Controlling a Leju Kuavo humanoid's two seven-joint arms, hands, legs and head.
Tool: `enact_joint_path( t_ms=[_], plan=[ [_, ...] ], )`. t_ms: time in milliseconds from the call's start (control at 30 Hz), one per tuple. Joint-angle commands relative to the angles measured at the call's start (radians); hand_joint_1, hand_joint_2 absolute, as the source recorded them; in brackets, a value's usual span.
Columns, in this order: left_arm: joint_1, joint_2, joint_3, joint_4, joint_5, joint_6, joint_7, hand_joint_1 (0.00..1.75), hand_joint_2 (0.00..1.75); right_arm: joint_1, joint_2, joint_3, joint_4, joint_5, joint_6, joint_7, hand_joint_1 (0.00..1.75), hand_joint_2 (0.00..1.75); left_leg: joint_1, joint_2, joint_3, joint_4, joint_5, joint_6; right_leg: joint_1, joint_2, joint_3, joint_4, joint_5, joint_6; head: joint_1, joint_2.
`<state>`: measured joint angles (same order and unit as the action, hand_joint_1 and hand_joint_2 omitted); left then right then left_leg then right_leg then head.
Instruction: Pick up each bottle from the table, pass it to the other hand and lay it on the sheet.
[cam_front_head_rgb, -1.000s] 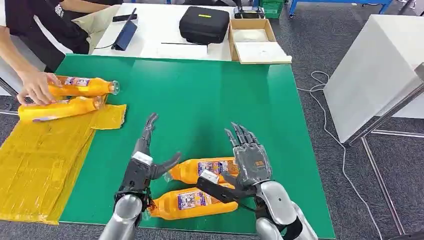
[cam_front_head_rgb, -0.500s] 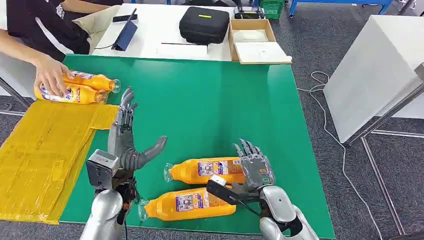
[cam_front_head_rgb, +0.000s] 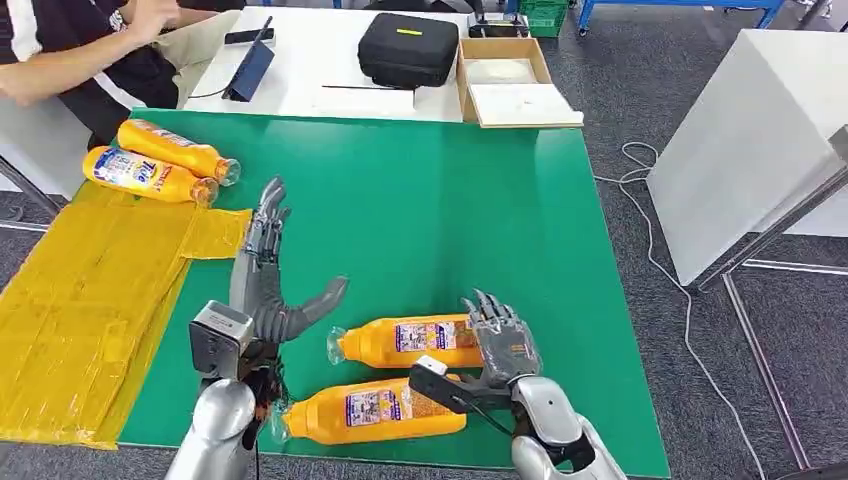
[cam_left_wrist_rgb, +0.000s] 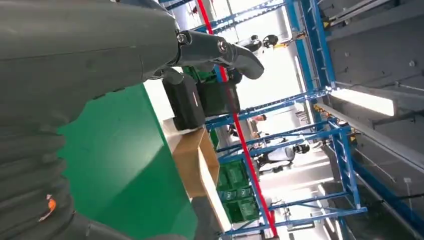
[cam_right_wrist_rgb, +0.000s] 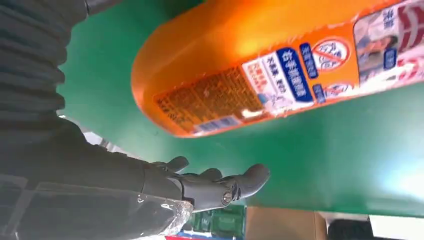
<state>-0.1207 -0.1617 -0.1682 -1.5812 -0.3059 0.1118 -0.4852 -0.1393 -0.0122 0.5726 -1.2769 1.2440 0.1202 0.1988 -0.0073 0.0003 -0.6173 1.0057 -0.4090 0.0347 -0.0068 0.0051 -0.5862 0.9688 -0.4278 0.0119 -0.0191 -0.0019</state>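
From the head view, two smooth orange plastic bottles lie lengthwise across the green table (cam_front_head_rgb: 430, 190), caps toward my left: the nearer bottle (cam_front_head_rgb: 375, 408) and farther bottle (cam_front_head_rgb: 415, 340). My right hand (cam_front_head_rgb: 503, 345) rests spread over the farther one's base; my left hand (cam_front_head_rgb: 262, 285) is raised, fingers wide, empty. Two more bottles (cam_front_head_rgb: 160, 163) lie by the crinkled yellow sheet (cam_front_head_rgb: 80, 300).

My left wrist view shows my thumb (cam_left_wrist_rgb: 220, 50) extended above flat green.

My right wrist view shows a rounded orange bottle base (cam_right_wrist_rgb: 210, 85) with its printed label, my fingers (cam_right_wrist_rgb: 220, 187) apart beneath it.
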Motion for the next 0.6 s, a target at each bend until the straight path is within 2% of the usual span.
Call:
enact_joint_path(
  t_ms=[33, 467, 567, 600],
  plan=[
    [-0.015, 0.010, -0.018, 0.064, -0.001, 0.010, 0.005, 0.00, 1.75, -0.130, 0.048, 0.015, 0.263, -0.003, -0.017, -0.031, 0.00, 1.75, 0.000, 0.003, 0.004, -0.001, 0.000, -0.002, 0.000, 0.002, 0.003, -0.001, 0.001, -0.001, 0.000, 0.000],
    [-0.017, 0.009, -0.018, 0.064, -0.001, 0.010, 0.005, 0.00, 1.75, -0.135, 0.053, 0.016, 0.268, -0.003, -0.016, -0.031, 0.00, 1.75, 0.000, 0.000, 0.005, -0.001, -0.001, -0.003, 0.000, 0.000, 0.004, 0.000, -0.001, -0.001, 0.000, 0.000],
    [-0.022, 0.008, -0.022, 0.082, 0.000, 0.015, 0.004, 0.00, 1.75, -0.169, 0.066, 0.032, 0.332, 0.015, -0.050, -0.023, 0.00, 1.75, 0.000, 0.000, 0.004, -0.001, 0.000, -0.003, 0.000, 0.000, 0.003, 0.000, 0.000, -0.001, 0.000, 0.000],
    [-0.021, 0.009, -0.023, 0.089, 0.003, 0.021, 0.001, 0.00, 1.75, -0.186, 0.067, 0.043, 0.360, 0.022, -0.076, -0.023, 0.00, 1.75, 0.000, 0.001, 0.008, -0.001, -0.002, -0.005, -0.001, 0.000, 0.007, 0.000, -0.002, -0.001, 0.000, 0.000]
  ],
)
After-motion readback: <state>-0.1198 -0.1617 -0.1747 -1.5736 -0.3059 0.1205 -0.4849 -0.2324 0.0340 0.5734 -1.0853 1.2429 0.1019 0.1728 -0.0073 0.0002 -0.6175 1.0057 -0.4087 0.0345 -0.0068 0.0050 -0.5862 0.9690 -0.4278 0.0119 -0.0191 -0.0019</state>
